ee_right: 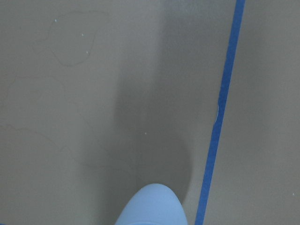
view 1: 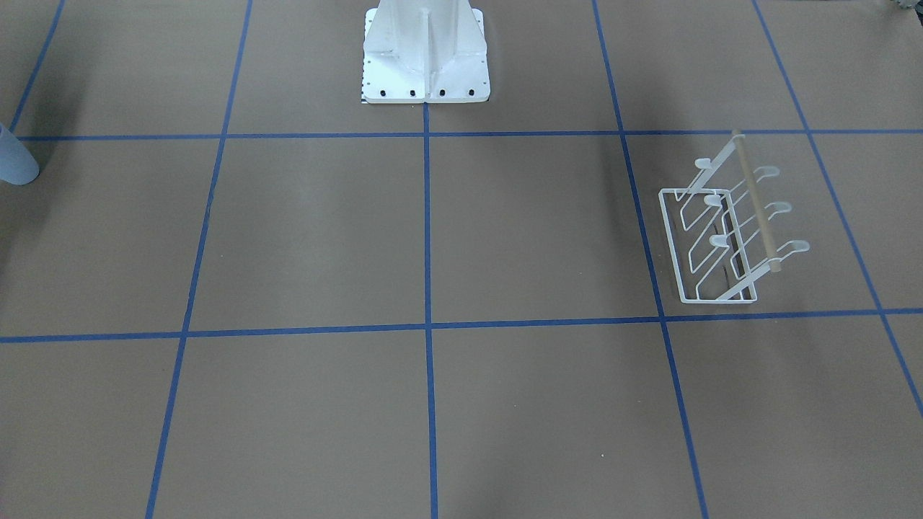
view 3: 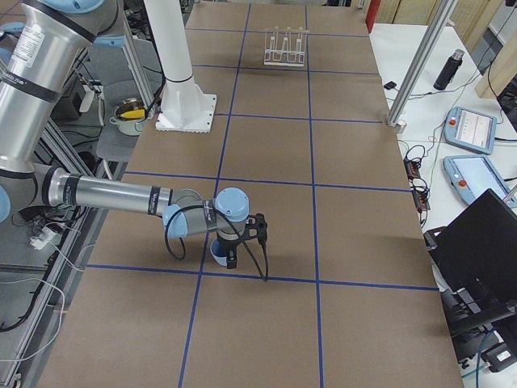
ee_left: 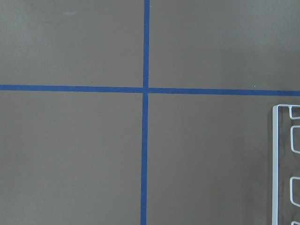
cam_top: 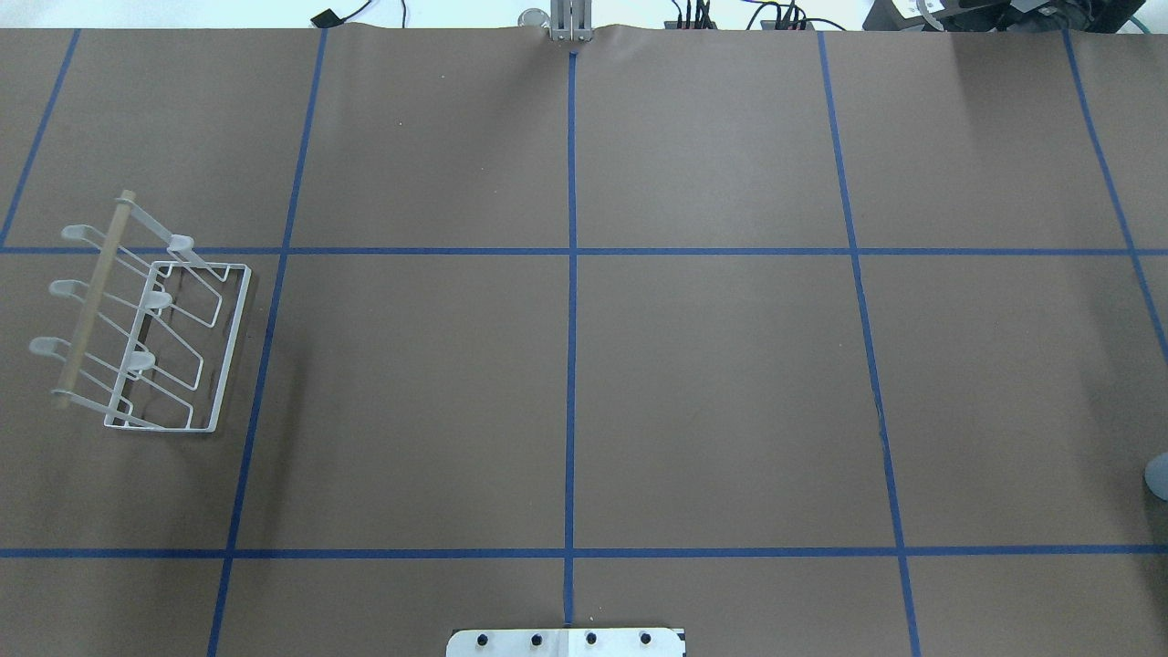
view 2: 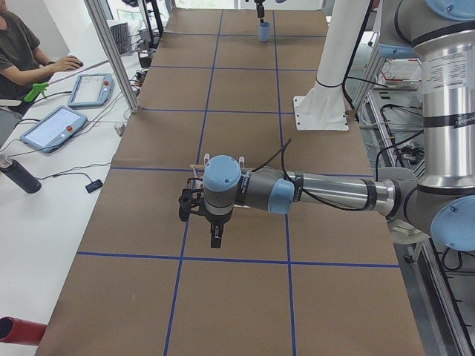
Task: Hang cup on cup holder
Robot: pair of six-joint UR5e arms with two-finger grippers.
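The pale blue cup (view 1: 16, 162) stands upright at the table's end on my right side; it also shows at the overhead view's right edge (cam_top: 1159, 476) and at the bottom of the right wrist view (ee_right: 151, 206). In the exterior right view my right gripper (view 3: 231, 259) hangs close over the cup (view 3: 216, 257); I cannot tell whether it is open or shut. The white wire cup holder (view 1: 721, 238) (cam_top: 146, 338) stands empty on my left side. My left gripper (view 2: 215, 239) hovers beside it, and the holder's base edge (ee_left: 281, 159) shows in the left wrist view. I cannot tell my left gripper's state.
The white robot pedestal (view 1: 425, 54) stands at the middle of my edge of the table. Blue tape lines (cam_top: 571, 274) grid the brown table. An operator (view 2: 22, 52) sits by tablets (view 2: 52, 127) across the table. A laptop (view 3: 485, 242) lies off the table.
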